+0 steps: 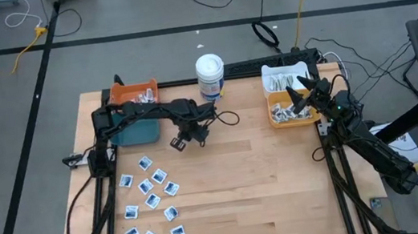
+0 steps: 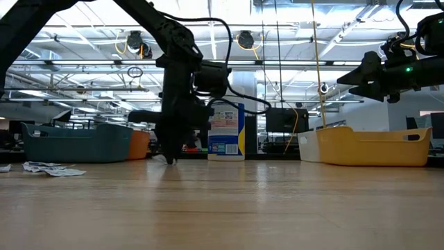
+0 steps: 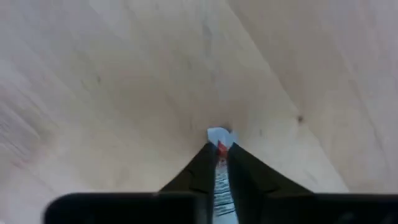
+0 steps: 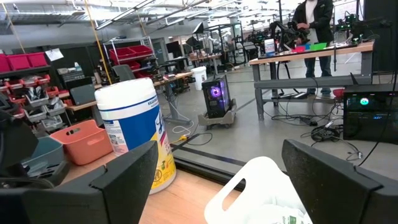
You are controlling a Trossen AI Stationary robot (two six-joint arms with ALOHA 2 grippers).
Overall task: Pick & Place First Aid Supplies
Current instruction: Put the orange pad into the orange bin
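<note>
My left gripper (image 1: 198,137) points straight down at the middle of the wooden table (image 1: 266,182), its fingertips at the tabletop (image 2: 168,159), and is shut on a small whitish packet with a red mark (image 3: 218,138). Several square white-and-blue sachets (image 1: 151,201) lie flat on the table's near left part. My right gripper (image 1: 301,93) hangs level and open above the yellow bin (image 1: 289,112), holding nothing (image 4: 219,152). My left gripper pinches the narrow packet between its two fingers (image 3: 202,165), coming from above and pointing down. The packet's red-marked end (image 3: 219,135) sticks out just past the fingertips, toward the table. Whether that end still touches the wood, I cannot tell.
A teal bin (image 1: 134,128) and an orange bin (image 1: 137,92) stand at the far left. A tall white tub (image 1: 210,76) is at the far middle. A white bin (image 1: 285,76) and the yellow bin, both with wrapped strips, are at the far right.
</note>
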